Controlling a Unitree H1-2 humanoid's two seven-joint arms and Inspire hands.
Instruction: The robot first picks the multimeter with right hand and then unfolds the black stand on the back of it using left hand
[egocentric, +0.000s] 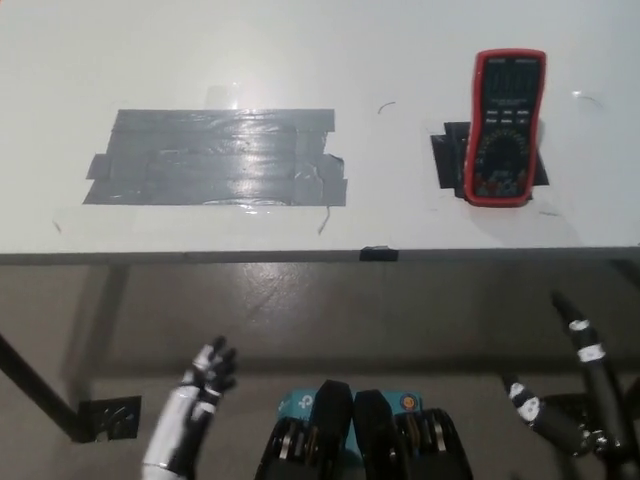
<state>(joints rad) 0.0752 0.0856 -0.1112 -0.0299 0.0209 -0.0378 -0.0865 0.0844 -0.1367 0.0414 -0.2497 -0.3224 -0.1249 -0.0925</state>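
Multimeter (505, 127) stands propped up on the white table (400, 50), face toward the robot, red casing, dark dial and screen showing. It sits up and a little to the left of the right hand (575, 385), well apart from it, with the table's front edge and a stretch of floor between them. No contact between hand and meter.

Right hand is black, low at the right of the view, below the table edge and over the floor. Its fingers (583, 335) are spread, one pointing up toward the table, another angled off to the left; nothing is held between them.

Multimeter rests on a patch of black tape (450, 160), which shows on either side of its lower half. Meter stands lengthwise away from the robot, screen end farthest from the hand. The stand on its back cannot be seen from this view.

Left hand (205, 380) is white, low at the left, also below the table edge and over the floor. Its fingers are slightly curled but apart and holding nothing. It is far from the multimeter, which lies up and well across to the right of it.

Grey tape patch (220, 157), wide and layered, lies on the table above the left hand, well to the left of the meter.
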